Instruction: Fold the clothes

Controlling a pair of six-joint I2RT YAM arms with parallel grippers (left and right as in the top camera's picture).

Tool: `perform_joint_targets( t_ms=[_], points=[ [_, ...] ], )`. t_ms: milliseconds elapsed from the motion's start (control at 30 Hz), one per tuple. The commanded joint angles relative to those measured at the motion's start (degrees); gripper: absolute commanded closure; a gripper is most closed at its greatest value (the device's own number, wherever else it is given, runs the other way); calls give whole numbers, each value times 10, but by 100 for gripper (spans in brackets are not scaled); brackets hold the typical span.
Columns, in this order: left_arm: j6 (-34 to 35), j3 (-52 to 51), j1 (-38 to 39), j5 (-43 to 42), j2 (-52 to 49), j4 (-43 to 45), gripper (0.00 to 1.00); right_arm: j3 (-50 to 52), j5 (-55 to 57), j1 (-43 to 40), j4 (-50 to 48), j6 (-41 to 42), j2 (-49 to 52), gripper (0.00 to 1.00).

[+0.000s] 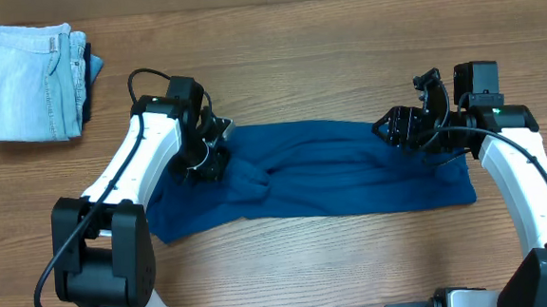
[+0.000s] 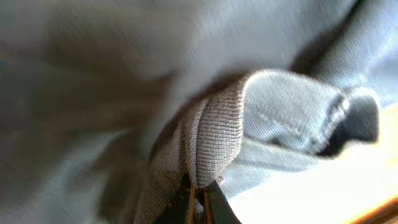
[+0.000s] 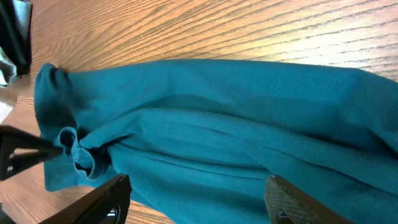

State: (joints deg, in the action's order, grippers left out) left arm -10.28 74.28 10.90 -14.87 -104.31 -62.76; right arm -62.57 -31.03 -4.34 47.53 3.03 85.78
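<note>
Where left gripper (image 2: 198, 196) pinches, ribbed teal knit shirt (image 2: 217, 137) bunches.

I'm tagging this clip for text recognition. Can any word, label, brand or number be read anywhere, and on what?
No text can be read in any view.
polo shirt: plain teal fabric, no print or tag showing.
jeans: folded, no legible label.
left arm, right arm, table: no readable markings.
</note>
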Motion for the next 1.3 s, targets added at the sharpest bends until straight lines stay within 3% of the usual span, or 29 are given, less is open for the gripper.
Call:
perform_joint_targets(
  t_ms=[0,267,533,800,933,1067,1167,1267],
  points=[
    [0,10,7,-34,66,-28,96,-9,3,4,-3,2,0,27],
    [0,10,29,-47,95,-105,93,-9,3,4,-8,2,0,27],
    [3,10,41,-47,95,-122,72,-9,6,4,-8,2,0,27],
    [18,13,41,-40,104,-110,71,-9,6,4,-12,2,0,27],
    [127,14,39,52,111,-45,64,-9,46,4,-10,31,0,21],
    [156,13,40,24,95,31,60,-9,36,8,5,59,2,24],
    [183,13,41,52,75,54,60,-9,-12,19,6,17,2,23],
    [240,13,37,85,55,80,61,-9,40,36,5,39,2,25]
  ],
)
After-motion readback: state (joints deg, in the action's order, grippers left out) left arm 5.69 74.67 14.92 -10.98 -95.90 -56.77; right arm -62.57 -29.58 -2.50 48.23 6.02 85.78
